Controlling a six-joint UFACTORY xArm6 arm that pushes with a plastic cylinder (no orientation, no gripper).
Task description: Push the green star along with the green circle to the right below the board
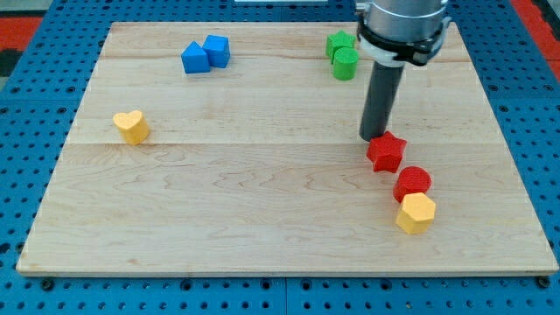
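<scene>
The green star point(339, 42) and the green circle point(346, 63) sit touching each other near the view's top, right of centre, the circle just below the star. My tip point(375, 137) rests on the board well below them and slightly to the right. It stands right at the upper left edge of the red star point(386, 152).
A red circle point(412, 183) and a yellow hexagon point(416, 213) lie in a line below and right of the red star. Two blue blocks point(206, 54) sit at the top left. A yellow heart point(130, 126) lies at the left. The wooden board point(262, 219) has blue pegboard around it.
</scene>
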